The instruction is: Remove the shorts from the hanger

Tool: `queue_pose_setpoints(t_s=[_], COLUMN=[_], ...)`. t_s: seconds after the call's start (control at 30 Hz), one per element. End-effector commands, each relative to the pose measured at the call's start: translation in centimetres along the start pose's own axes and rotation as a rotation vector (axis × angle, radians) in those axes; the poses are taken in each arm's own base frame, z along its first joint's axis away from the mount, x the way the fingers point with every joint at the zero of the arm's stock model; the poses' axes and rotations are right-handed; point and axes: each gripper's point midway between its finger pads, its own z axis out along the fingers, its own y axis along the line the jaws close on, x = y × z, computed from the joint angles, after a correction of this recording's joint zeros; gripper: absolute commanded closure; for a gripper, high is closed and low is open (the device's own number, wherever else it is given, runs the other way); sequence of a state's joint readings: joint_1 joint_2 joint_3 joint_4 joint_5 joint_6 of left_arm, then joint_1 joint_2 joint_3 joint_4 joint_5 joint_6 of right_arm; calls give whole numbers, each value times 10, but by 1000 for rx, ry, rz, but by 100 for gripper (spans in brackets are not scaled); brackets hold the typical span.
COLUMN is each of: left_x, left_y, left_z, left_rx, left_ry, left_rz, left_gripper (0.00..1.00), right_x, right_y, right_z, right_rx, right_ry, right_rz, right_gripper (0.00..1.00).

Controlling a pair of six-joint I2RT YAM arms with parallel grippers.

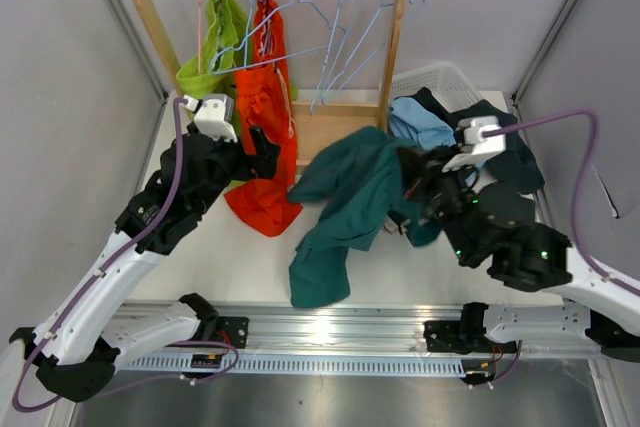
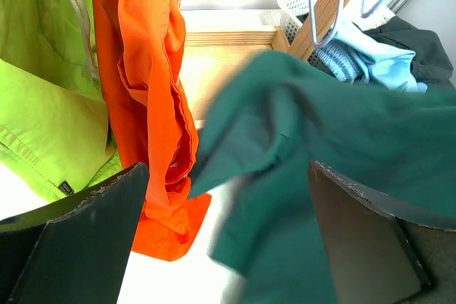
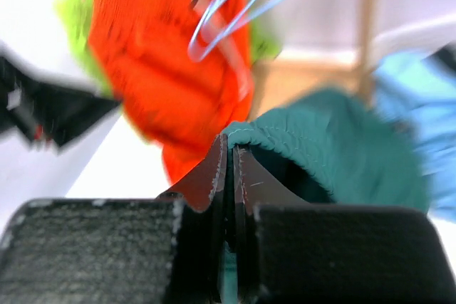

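Garments, top view: a wooden rack [image 1: 395, 47] stands at the far edge of the table [image 1: 230, 267], with several bare wire hangers [image 1: 335, 37] on its rail. We count two pairs hung there, the lime green shorts [image 1: 213, 42] and the orange-red shorts [image 1: 265, 117]. Their long axis is vertical, hems down, and the orange hem reaches the tabletop. Off the rack, the teal shorts [image 1: 350, 197] drape from the right gripper [image 1: 412, 182], long axis slanting toward the near left. The light blue shorts [image 1: 420, 122] and dark navy shorts [image 1: 505, 157] lie heaped by the white basket [image 1: 440, 77], far right. Against the orange pair sits the left gripper [image 1: 258, 155], placed, we judge, for the next pull.

Left wrist view: its fingers [image 2: 78, 240] stand wide apart and grip nothing. The orange pair hangs just ahead, and teal cloth crosses in front.

Right wrist view: the jaws are pinched tight on a teal waistband fold, which is why that pair trails from this arm. We judge it bound for the heap.
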State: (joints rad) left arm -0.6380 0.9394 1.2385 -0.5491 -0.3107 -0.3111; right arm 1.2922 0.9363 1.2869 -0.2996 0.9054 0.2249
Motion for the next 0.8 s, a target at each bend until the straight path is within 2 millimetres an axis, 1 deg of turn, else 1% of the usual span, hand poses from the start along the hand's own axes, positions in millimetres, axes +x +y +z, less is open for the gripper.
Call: queue_pose_setpoints(t_s=[0.0, 0.03, 0.07, 0.1, 0.13, 0.17, 0.2, 0.23, 0.27, 0.3, 0.33, 0.37, 0.4, 0.43, 0.47, 0.5, 0.53, 0.57, 0.6, 0.63, 0.67, 0.7, 0.73, 0.77], left_x=[-20, -20, -20, -18, -19, -17, -15, -15, -11, -10, -8, -9, -6, -8, -9, -8, -9, -6, -4, -3, -1, 0, 4, 5], left_y=[-5, -7, -7, -7, -7, -6, -5, -4, -2, -2, -1, 0, 1, 0, 0, 0, 0, -1, -4, -6, -7, -8, -10, -11], left_z=[-8, -8, -8, -8, -9, -9, -9, -9, -9, -9, -9, -10, -10, -10, -11, -10, -9, -7, -5, -3, -2, 0, 2, 3], left_rx=[27, 31, 36, 35, 37, 36, 33, 30, 27, 25, 26, 29, 27, 34, 37, 37, 39, 43, 56, 62, 65, 69, 79, 85], left_ry=[-53, -51, -50, -47, -49, -45, -41, -44, -39, -38, -39, -47, -48, -60, -67, -67, -68, -59, -51, -47, -43, -40, -34, -34], left_rz=[-38, -44, -44, -43, -44, -41, -37, -28, -20, -14, 1, 3, 9, 14, 17, 20, 21, 24, 26, 22, 21, 20, 16, 16], left_gripper=[1, 1, 1, 1, 1, 1, 1, 1, 1, 1, 1, 0, 1, 1, 1, 1, 1, 1, 1, 1, 1, 1, 1, 0], right_x=[-56, -73, -93, -105, -119, -130, -150, -156, -172, -191, -200, -213, -244, -240, -253, -286, -281, -290, -299, -305, -308, -311, -308, -300], right_y=[-36, -42, -43, -47, -67, -66, -70, -78, -95, -97, -104, -117, -116, -123, -135, -127, -134, -143, -143, -148, -152, -164, -167, -176], right_z=[-8, -5, -2, 1, 8, 16, 23, 29, 38, 44, 50, 55, 45, 70, 74, 60, 89, 94, 100, 115, 124, 129, 143, 159], right_rx=[172, 202, 213, 227, 298, 260, 276, 289, 309, 317, 325, 345, 343, 353, 387, 365, 382, 405, 391, 388, 376, 387, 365, 365], right_ry=[-109, -146, -174, -192, -212, -228, -256, -255, -279, -311, -320, -342, -412, -381, -401, -486, -462, -483, -513, -539, -556, -568, -579, -567], right_rz=[-145, -145, -149, -172, -194, -212, -207, -209, -229, -220, -218, -232, -216, -224, -232, -222, -236, -246, -249, -246, -222, -228, -209, -201], right_gripper=[100, 100, 100, 100, 100, 100, 100, 100, 100, 100, 100, 100, 100, 100, 100, 100, 100, 100, 100, 100, 100, 100, 100, 100])
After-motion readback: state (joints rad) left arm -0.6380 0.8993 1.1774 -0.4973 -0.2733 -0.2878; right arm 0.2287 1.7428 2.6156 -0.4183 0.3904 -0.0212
